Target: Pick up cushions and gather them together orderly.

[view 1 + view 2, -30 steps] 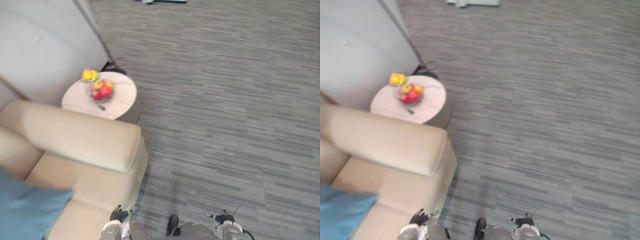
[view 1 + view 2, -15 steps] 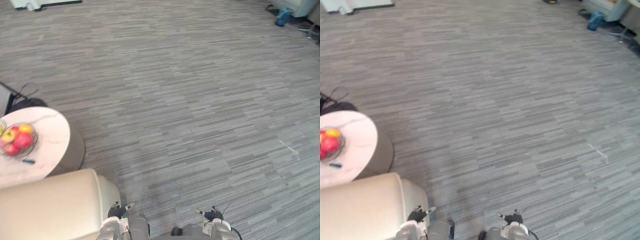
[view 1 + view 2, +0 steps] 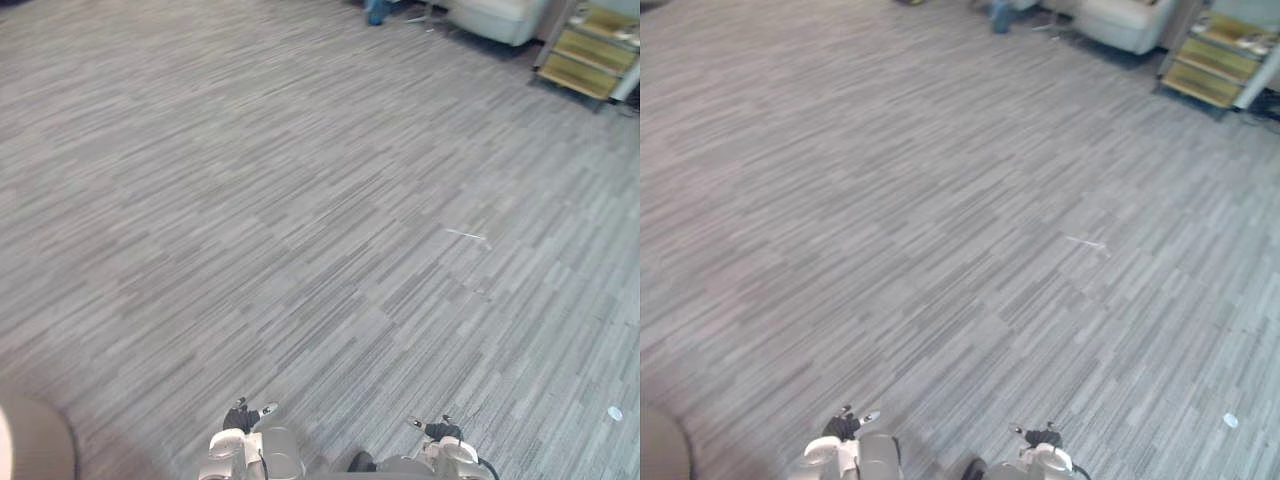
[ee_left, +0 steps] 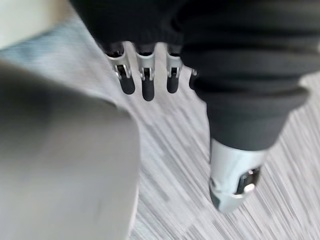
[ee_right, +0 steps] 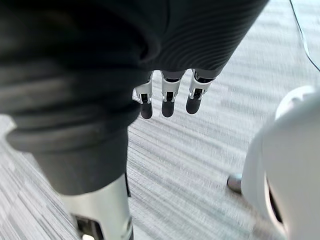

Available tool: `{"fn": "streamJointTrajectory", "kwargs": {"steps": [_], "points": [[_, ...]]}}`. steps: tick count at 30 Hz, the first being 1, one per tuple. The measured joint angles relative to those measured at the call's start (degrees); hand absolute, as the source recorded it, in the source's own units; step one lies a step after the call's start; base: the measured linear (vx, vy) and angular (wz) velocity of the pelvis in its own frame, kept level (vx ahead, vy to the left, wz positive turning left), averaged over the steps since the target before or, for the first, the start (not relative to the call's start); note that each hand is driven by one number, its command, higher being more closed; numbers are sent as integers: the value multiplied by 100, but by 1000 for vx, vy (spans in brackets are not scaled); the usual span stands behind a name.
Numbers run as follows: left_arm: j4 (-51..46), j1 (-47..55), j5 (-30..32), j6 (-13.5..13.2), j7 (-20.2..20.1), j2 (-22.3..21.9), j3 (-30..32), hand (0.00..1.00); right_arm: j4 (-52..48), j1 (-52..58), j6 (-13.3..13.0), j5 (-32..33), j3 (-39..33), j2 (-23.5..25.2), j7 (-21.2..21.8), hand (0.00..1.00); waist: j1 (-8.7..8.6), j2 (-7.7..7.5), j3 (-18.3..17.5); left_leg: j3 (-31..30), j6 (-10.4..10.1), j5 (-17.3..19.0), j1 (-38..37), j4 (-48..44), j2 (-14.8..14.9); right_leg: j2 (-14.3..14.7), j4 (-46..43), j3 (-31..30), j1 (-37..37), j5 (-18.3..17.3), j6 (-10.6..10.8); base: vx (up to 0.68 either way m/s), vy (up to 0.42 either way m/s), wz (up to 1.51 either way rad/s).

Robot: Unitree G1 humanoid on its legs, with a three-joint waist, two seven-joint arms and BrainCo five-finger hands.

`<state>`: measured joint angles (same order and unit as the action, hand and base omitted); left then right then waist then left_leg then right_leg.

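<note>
Two hands hang over the grey carpet, left hand and right hand alike, fingers loosely straight, holding nothing; likely idle while cushions are sought.

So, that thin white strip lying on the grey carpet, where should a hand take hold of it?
Probably at its middle, pinched from straight above: the thin white strip lies flat on the grey carpet, so no side offers an edge to get under. The left hand and right hand hang open.
</note>
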<state>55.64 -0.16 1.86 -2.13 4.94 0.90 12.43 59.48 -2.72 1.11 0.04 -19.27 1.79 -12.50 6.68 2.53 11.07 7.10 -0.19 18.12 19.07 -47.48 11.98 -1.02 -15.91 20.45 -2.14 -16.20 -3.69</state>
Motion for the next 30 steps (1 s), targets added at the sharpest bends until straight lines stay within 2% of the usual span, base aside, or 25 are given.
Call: {"fn": "streamJointTrajectory", "kwargs": {"steps": [2, 3, 5, 6, 8, 10, 11, 12, 13, 14, 15, 17, 18, 19, 20, 21, 22, 23, 24, 25, 26, 27, 28, 29, 30], "points": [[-47, 1, -75, -4, 10, -29, 14, 0, 5, 9, 23, 1, -2, -7, -13, 0, 36, 0, -5, -318, -182, -245, 122, 1601, -417, -71, 47, -408, -103, -114, 199, 329, 223, -107], [-56, 23, -104, -14, 10, -25, 27, 0, 28, 53, 47, 0, 14, -17, -10, 0, 135, -116, -52, -448, -282, -841, -18, 1943, -669, -192, 113, -714, -152, -175, 340, 405, 224, -92], [-68, 21, -86, -28, 13, 39, 14, 0, 34, 151, 54, -2, 44, 92, -7, 0, 169, -377, -265, -173, -143, -743, -98, 2083, -822, -339, 536, -972, -278, 45, 483, 548, 184, -53], [-93, 29, -114, -31, 2, 32, 47, 0, 20, 201, 60, -6, 31, 99, 5, 0, 230, -413, -264, -55, -72, -548, -102, 1874, -822, -409, 675, -1035, -375, 164, 572, 516, 163, -33], [-99, 28, -83, 12, 17, -18, 207, 0, -18, 208, 52, -20, 35, 95, 19, 0, 276, -470, -296, 175, 91, -416, -309, 1787, -873, -560, 203, -1194, -309, 197, 631, 430, 186, -45], [-21, 33, -82, 27, 10, -10, 118, 0, -82, 206, 41, -76, 49, 92, 31, 0, 304, -411, -258, 347, 160, -227, -774, 1908, -860, -706, -1418, -1313, 269, 305, 858, 378, 150, -53], [34, -13, -46, 68, 12, 3, 29, 0, -172, 243, 44, -172, 51, 108, 66, 0, 262, -340, -196, 346, 176, 66, -1284, 2133, -858, -878, -3206, -1357, 1023, 679, 1137, 352, 97, -46], [82, -13, -36, 94, 18, 47, -8, 0, -280, 249, 32, -221, 54, 92, 86, 0, 233, -331, -164, 394, 191, 181, -1616, 2235, -862, -1012, -4149, -1265, 1445, 593, 1054, 346, 65, -33], [111, -11, -36, 107, 28, 49, -7, 0, -337, 251, 36, -242, 57, 66, 95, 0, 186, -304, -153, 409, 193, 212, -1844, 2329, -855, -1083, -4440, -1097, 1663, 520, 939, 363, 13, -6], [107, -28, -37, 112, 53, 32, -5, 0, -422, 262, 35, -244, 53, 36, 109, 0, 87, -313, -170, 409, 164, 288, -2197, 2606, -798, -1198, -4381, -604, 1944, 409, 762, 362, -23, 8], [105, -58, -39, 110, 60, 33, -3, 0, -457, 245, 30, -248, 48, 46, 111, 0, 41, -324, -163, 410, 99, 369, -2371, 2752, -752, -1236, -4116, -315, 2122, 364, 685, 371, -36, 6], [136, -75, -41, 117, 75, 29, -1, 0, -444, 136, -12, -247, 17, 53, 122, 0, -6, -352, -152, 491, -28, 547, -2703, 2981, -671, -1141, -2622, 128, 2566, 483, 642, 438, -84, -16], [147, -80, -37, 120, 82, 26, -6, 0, -413, 69, -13, -244, 13, 26, 123, 0, -34, -362, -153, 555, -92, 574, -2829, 3122, -669, -1010, -1647, 175, 2691, 712, 667, 541, -136, -13], [186, -105, -29, 114, 94, 39, -62, 0, -326, 2, -12, -244, 10, -2, 122, 0, -110, -418, -144, 530, -110, 583, -3029, 3384, -759, -879, -392, 74, 2720, 1128, 806, 402, -123, 9], [225, -131, -20, 110, 99, 56, -89, 0, -236, -28, -9, -244, 5, -29, 123, 0, -177, -470, -111, 448, -110, 583, -3178, 3543, -854, -871, -2, -33, 2734, 1346, 833, 577, -187, 35], [320, -158, -8, 108, 109, 37, -99, 0, -153, -108, 9, -246, 8, -192, 126, 0, -305, -376, -81, 219, -126, 588, -3465, 3705, -799, -691, -79, -266, 2682, 2020, 445, 622, -196, 37], [369, -158, 29, 105, 99, -23, -104, 0, -75, -149, 9, -247, -12, -272, 128, 0, -317, -154, -98, -20, -149, 537, -3463, 3587, -626, -581, -375, -244, 2727, 1980, 261, 769, -245, 24], [366, -138, 35, 100, 100, -55, -95, 0, -23, -176, 1, -258, -94, -328, 127, 0, -311, -34, -101, -180, -227, 490, -3424, 3345, -504, -482, -607, -189, 2739, 1782, 102, 648, -210, -3], [358, -129, 37, 83, 101, -73, -7, 0, 9, -224, 10, -266, -184, -379, 129, 0, -295, 94, -102, -425, -246, 355, -3185, 2544, -311, -366, -846, -68, 2648, 1477, 23, 663, -234, -8], [356, -133, 35, 92, 102, -78, 126, 0, -2, -215, 23, -286, -200, -361, 125, 0, -310, 141, -77, -636, -184, -63, -2762, 1426, -216, -261, -952, -7, 2443, 1199, 0, 672, -257, -4], [339, -134, 35, 94, 101, -105, 225, 0, -8, -186, 27, -285, -173, -359, 120, 0, -307, 179, -56, -703, -162, -710, -2399, 529, -140, -152, -903, 16, 2196, 1035, -23, 808, -245, -6], [315, -63, 34, 92, 107, -161, 287, 0, -27, -173, 30, -277, -10, -384, 104, 0, -255, 258, -5, -745, -230, -2082, -1930, -622, 72, 30, -622, -40, 1675, 875, -76, 672, -149, -18], [222, 18, 35, 88, 92, -181, 260, 0, -26, -150, 30, -250, 102, -368, 84, 0, -191, 318, 4, -628, -176, -1727, -1439, -1538, 266, 215, -362, -100, 1224, 729, -150, 670, -36, -29], [162, 24, 34, 79, 91, -170, 199, 0, 2, -167, 34, -224, 158, -314, 70, 0, -146, 284, 26, -553, -117, -1394, -1126, -1933, 277, 239, -221, -168, 951, 675, -142, 660, -8, -30], [-12, 26, 20, 48, 74, -143, 161, 0, 7, -173, 37, -209, 170, -193, 56, 0, -25, 167, 51, -417, -147, -992, -573, -2145, 155, 235, 135, -282, 504, 635, -112, 652, -18, -22]]}}
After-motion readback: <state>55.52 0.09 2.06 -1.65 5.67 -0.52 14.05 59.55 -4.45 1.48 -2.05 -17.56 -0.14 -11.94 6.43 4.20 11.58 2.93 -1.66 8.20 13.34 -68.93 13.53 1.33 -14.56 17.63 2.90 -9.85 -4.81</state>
